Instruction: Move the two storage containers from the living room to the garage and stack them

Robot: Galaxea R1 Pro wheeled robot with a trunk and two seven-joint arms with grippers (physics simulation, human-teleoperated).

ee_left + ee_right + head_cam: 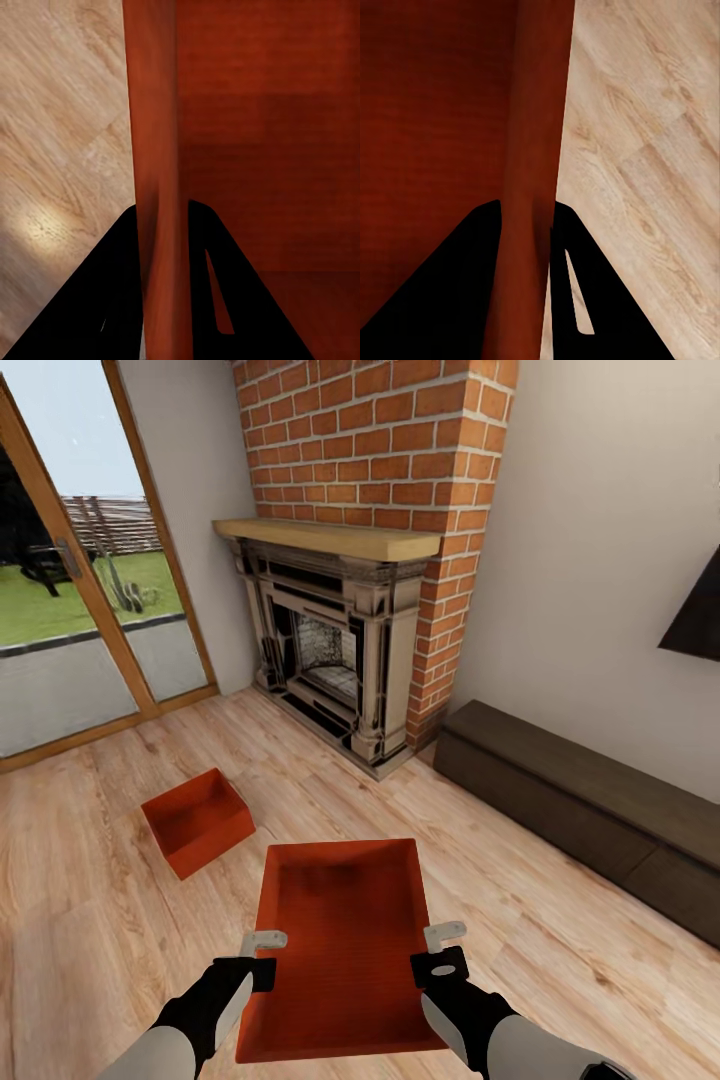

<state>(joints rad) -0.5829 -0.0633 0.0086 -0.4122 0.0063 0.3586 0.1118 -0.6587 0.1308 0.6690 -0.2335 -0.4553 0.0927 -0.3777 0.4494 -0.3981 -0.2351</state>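
Observation:
In the living room, an orange-red storage container (345, 945) hangs between my two grippers in the head view, above the light wood plank floor. My left gripper (262, 952) is shut on its left wall (157, 150). Shut on the right wall (534, 150) is my right gripper (440, 950). Both wrist views show a thin wall pinched between the black fingers (90, 300) (442, 292). The second storage container (197, 821) sits on the wood floor further ahead to the left, apart from the held one.
A red brick fireplace (340, 640) with a wooden mantel stands ahead. A wood-framed glass door (70, 610) is at the left. A low dark bench (580, 800) runs along the cream wall at the right. Wood floor (80, 920) lies open around the containers.

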